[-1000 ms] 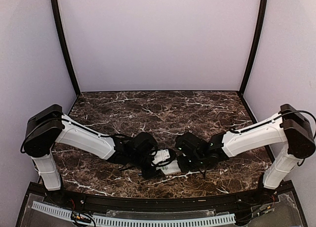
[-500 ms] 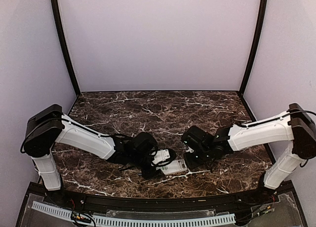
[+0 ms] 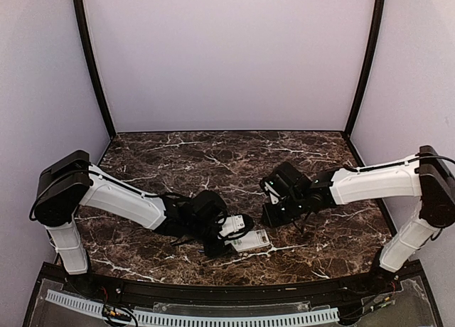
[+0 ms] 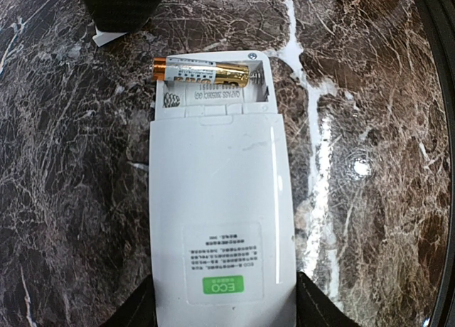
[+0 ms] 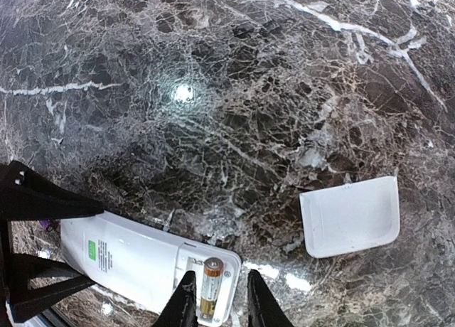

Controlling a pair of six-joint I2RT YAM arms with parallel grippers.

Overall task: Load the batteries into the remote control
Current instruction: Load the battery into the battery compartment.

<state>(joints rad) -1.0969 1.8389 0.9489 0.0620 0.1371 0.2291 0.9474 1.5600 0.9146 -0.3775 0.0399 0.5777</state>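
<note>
The white remote control (image 4: pixel 220 220) lies back side up, and my left gripper (image 4: pixel 226 309) is shut on its sides. Its battery compartment (image 4: pixel 210 85) is uncovered. One gold battery (image 4: pixel 202 72) sits in the far slot and the near slot is bare. In the top view the remote control (image 3: pixel 250 240) is near the table's front, in the left gripper (image 3: pixel 226 234). My right gripper (image 3: pixel 274 215) hovers just beyond its open end. In the right wrist view the right gripper (image 5: pixel 222 303) has its jaws apart with nothing held, above the battery (image 5: pixel 210 284).
A small plain white cover piece (image 5: pixel 350 217) lies flat on the dark marble table (image 3: pixel 213 156), a little to the right of the remote's open end. A black frame edges the table, with pale walls behind and at both sides.
My right gripper has drawn back from the remote's open end, up and to the right. The left gripper and the remote have stayed in place.
</note>
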